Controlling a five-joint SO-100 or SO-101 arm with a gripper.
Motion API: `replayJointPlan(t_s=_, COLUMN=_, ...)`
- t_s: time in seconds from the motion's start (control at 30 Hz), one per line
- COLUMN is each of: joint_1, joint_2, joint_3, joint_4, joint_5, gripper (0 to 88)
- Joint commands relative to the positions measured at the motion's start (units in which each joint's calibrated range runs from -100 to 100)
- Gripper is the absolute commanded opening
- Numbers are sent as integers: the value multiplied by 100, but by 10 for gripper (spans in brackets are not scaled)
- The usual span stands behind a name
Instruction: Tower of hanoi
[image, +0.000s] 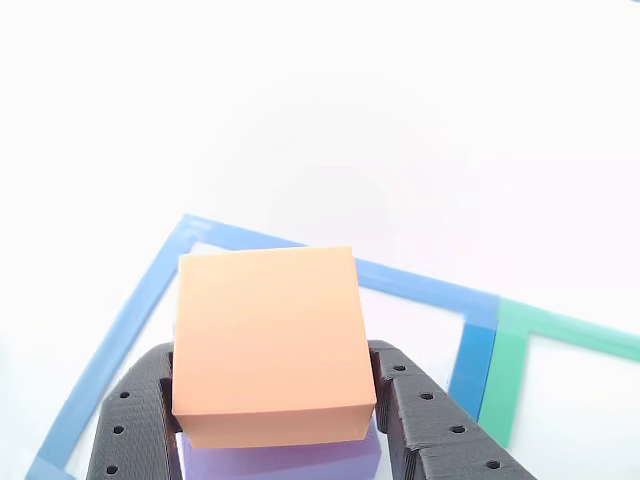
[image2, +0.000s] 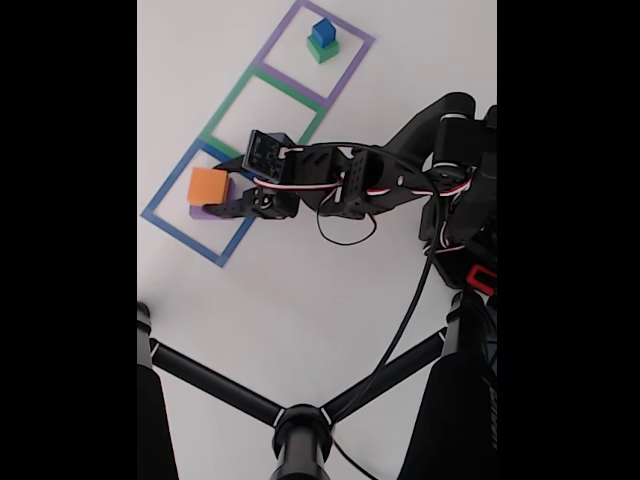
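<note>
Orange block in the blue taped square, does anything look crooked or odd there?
The matte orange square block sits between the gripper fingers, twisted slightly out of line with the purple block beneath. Nothing looks damaged.

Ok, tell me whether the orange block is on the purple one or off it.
On it. The orange block sits atop the purple block inside the blue outline, with the gripper fingers flanking it.

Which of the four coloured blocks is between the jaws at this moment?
The orange block, sitting on the purple block in the blue taped square. The blue block and green block stand stacked far away in the purple square.
</note>
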Motion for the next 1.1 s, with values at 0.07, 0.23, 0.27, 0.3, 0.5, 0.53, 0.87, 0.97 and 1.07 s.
replayJointPlan(t_s=0.07, joint_1=-77, joint_2=105, joint_3=-204, joint_4=-212, joint_5=59, gripper=92)
replayJointPlan(t_s=0.23, joint_1=-96, joint_2=210, joint_3=-204, joint_4=-285, joint_5=59, gripper=93)
replayJointPlan(t_s=0.27, joint_1=-106, joint_2=218, joint_3=-204, joint_4=-301, joint_5=59, gripper=93)
replayJointPlan(t_s=0.3, joint_1=-116, joint_2=226, joint_3=-204, joint_4=-309, joint_5=59, gripper=93)
replayJointPlan(t_s=0.5, joint_1=-135, joint_2=282, joint_3=-222, joint_4=-374, joint_5=59, gripper=103)
replayJointPlan(t_s=0.53, joint_1=-135, joint_2=299, joint_3=-222, joint_4=-382, joint_5=59, gripper=103)
replayJointPlan(t_s=0.87, joint_1=9, joint_2=468, joint_3=-258, joint_4=-512, joint_5=59, gripper=235)
replayJointPlan(t_s=0.97, joint_1=38, joint_2=468, joint_3=-258, joint_4=-544, joint_5=59, gripper=264)
replayJointPlan(t_s=1.07, joint_1=47, joint_2=387, joint_3=-240, joint_4=-568, joint_5=59, gripper=270)
